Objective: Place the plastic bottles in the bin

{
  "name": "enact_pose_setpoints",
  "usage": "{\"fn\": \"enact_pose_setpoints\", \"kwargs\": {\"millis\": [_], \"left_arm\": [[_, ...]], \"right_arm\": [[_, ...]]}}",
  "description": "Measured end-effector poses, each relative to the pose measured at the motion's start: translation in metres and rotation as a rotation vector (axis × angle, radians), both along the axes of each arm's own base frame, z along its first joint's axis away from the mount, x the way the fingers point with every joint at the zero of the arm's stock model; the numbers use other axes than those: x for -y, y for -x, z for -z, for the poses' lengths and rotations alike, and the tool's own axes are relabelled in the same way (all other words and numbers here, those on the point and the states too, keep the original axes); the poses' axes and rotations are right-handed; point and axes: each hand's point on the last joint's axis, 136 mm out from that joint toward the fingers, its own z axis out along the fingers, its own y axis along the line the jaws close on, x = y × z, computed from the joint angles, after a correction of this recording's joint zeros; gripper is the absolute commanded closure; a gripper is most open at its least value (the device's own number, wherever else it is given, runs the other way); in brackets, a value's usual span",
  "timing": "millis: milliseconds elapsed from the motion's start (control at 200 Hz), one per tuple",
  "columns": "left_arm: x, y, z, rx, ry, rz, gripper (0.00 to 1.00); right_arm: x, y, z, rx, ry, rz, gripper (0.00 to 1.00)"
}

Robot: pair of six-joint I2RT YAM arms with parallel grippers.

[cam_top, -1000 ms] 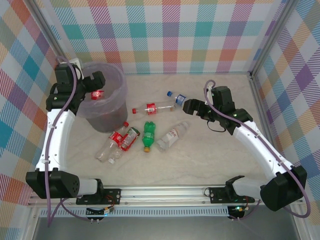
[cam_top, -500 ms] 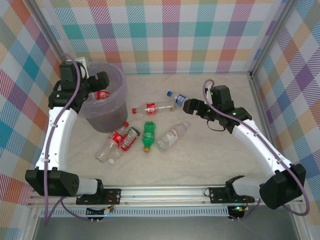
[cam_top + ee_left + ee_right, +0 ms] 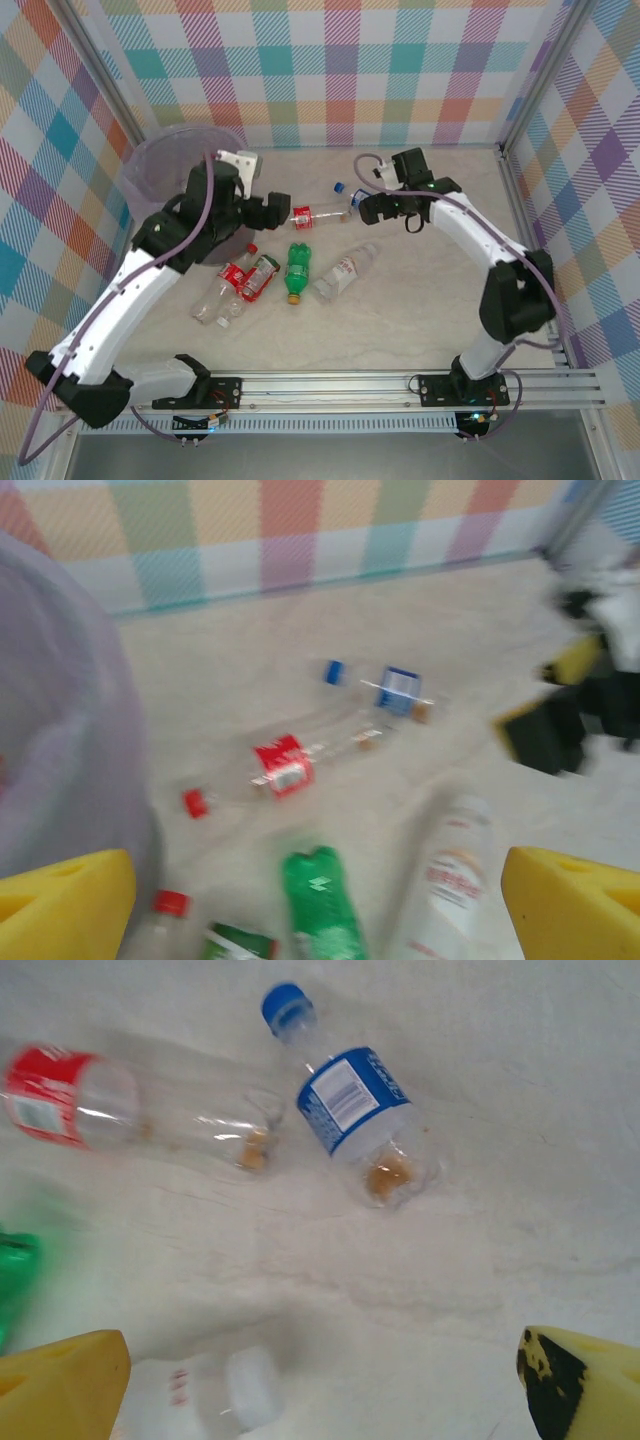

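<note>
Though clear plastic, btls (image 3: 305, 214) cylindrical

Bottles (image 3: 297, 270), bin (image 3: 150, 165) on beige table (image 3: 420, 320)

— What's unclear near the green bottle (image 3: 320, 905)?
— In the left wrist view everything is motion-blurred and the labels are unreadable. It runs off the bottom edge, and the bin (image 3: 60, 710), left of it, is cropped too.
— From above?
— The left arm (image 3: 200, 220) hides the bin's near wall.
</note>
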Motion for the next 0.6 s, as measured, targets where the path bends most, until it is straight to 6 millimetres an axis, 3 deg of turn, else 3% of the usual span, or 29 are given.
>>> {"fn": "enact_pose_setpoints", "kwargs": {"millis": [275,375,600], "left_arm": [[0.072,0.036,0.070,-0.186,0.216,0.114,0.03],[0.081,0.043,0.087,-0.234,0.251,0.111,0.03],[0.091,0.042,0.096,-0.267,0.353,0.103,0.03]], "right_arm": [[-0.015,-0.061,0.053,-0.043,0.138,-0.113,0.01],[-0.021,-0.075,0.069,-0.062,0.149,-0.126,0.01],[-0.028,-0.092,0.098,-0.119,0.152,-0.134,0.00]]}}
